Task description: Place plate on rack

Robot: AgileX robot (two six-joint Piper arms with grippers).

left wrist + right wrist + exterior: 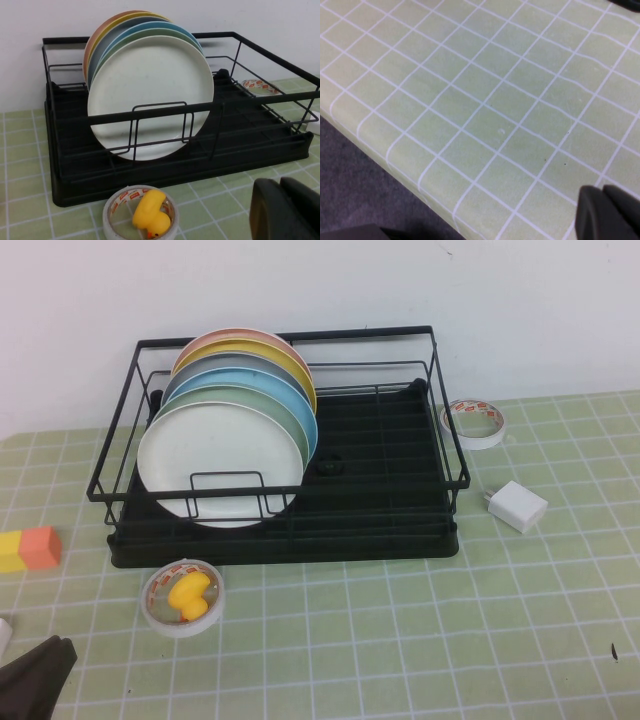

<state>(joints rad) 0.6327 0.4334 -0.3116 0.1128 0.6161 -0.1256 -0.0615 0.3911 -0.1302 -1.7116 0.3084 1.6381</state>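
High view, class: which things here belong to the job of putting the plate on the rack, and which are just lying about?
Belongs to the job:
- the white plate, standing in the rack's front slot
- the black rack
- the left tool, at the near left edge of the table
- the right tool, over bare tablecloth

Just lying about:
- tape roll holding a yellow duck
- second tape roll
- white charger
- orange-yellow block
- coloured plates

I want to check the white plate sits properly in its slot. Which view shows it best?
The left wrist view: the plate fills it, upright at the front of the rack. The high view shows it smaller; the right wrist view shows none of it.
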